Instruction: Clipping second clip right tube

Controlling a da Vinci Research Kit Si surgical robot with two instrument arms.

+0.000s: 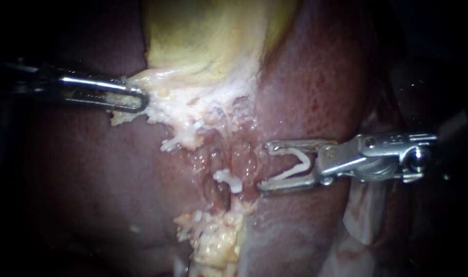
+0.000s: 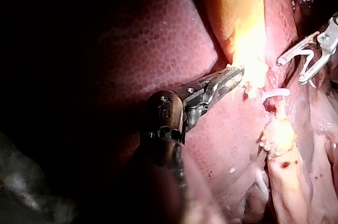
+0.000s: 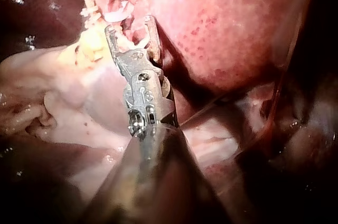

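Left instrument (image 1: pixel 139 98) sat upper left of the frame, jaws clenched on the pale tissue (image 1: pixel 159 110) at the lower edge of the gallbladder (image 1: pixel 203 41). Right instrument (image 1: pixel 265 168) sat right of centre, shaft from the right edge. Its jaws stood apart and held a white loaded clip (image 1: pixel 298 170) that touched both. Its tips were just right of the placed clip (image 1: pixel 228 179) in the raw groove at centre, not touching it. I couldn't tell the tube from the tissue there. Liver (image 1: pixel 306 77) lay on both sides.
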